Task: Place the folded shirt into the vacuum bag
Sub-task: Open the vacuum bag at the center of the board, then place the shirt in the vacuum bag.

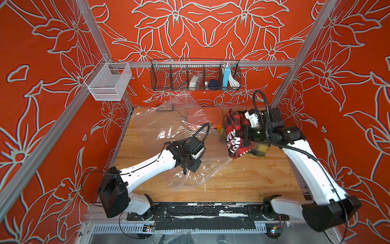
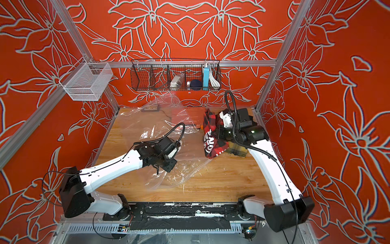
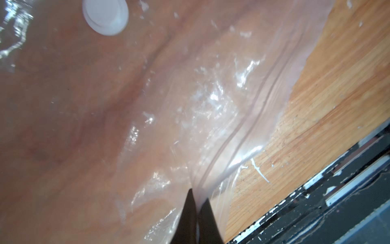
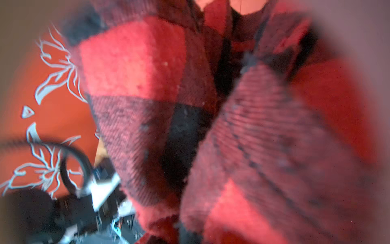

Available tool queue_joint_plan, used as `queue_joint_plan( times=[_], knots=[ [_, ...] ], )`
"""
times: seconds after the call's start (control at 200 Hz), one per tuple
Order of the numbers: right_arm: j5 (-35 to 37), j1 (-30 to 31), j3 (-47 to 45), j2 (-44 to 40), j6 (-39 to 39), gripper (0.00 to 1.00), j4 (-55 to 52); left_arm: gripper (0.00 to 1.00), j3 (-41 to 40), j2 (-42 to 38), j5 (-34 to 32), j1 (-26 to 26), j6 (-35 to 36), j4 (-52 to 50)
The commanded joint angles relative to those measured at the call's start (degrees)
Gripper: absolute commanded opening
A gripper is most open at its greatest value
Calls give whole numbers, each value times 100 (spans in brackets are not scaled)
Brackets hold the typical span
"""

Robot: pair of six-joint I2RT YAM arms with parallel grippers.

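The vacuum bag (image 1: 168, 128) (image 2: 147, 128) lies crumpled and clear over the left and middle of the wooden table. Its round white valve cap (image 3: 105, 18) shows in the left wrist view. My left gripper (image 1: 192, 166) (image 3: 197, 199) reaches down near the bag's front end, its jaws shut on the zip-seal edge (image 3: 236, 135). The folded shirt (image 1: 234, 133) (image 2: 213, 137) (image 4: 190, 118), red and black plaid with white lettering, hangs bunched above the table at the right. My right gripper (image 1: 250, 132) is shut on it, and the cloth hides the fingertips.
A yellow-green plaid cloth (image 1: 260, 149) lies under the shirt on the table (image 1: 253, 181). A black wire basket (image 1: 195, 76) hangs on the back rail and a white mesh basket (image 1: 108, 81) on the left side rail. A power strip (image 1: 166, 108) sits under the bag's far end. A black rail (image 1: 200, 209) runs along the front edge.
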Motion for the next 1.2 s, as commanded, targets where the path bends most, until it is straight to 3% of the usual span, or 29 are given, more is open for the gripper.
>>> queue_joint_plan(
  times=[0.0, 0.185, 0.35, 0.54, 0.726, 0.971, 1.196],
  knots=[
    [17, 371, -334, -624, -312, 0, -1092, 0, 455, 47, 117, 163, -218, -263],
    [271, 2298, -875, -1261, 282, 0, -784, 0, 1076, 244, 49, 226, -393, -308],
    [890, 3406, -861, -576, 24, 0, -144, 0, 1351, 188, 48, 229, -367, -342],
    [1087, 3460, -1684, 214, -155, 0, 982, 0, 1484, 5, 87, 237, -454, -278],
    [1300, 3457, -2509, 722, 19, 0, 1375, 0, 1832, -86, 182, 237, -402, -224],
    [1181, 3466, -1809, 1004, -376, 0, 1221, 0, 1952, -64, 682, 237, -320, -52],
    [395, 3562, -1129, 786, -1115, 0, 1426, 0, 1650, -10, 647, 237, -241, 107]
  ],
)
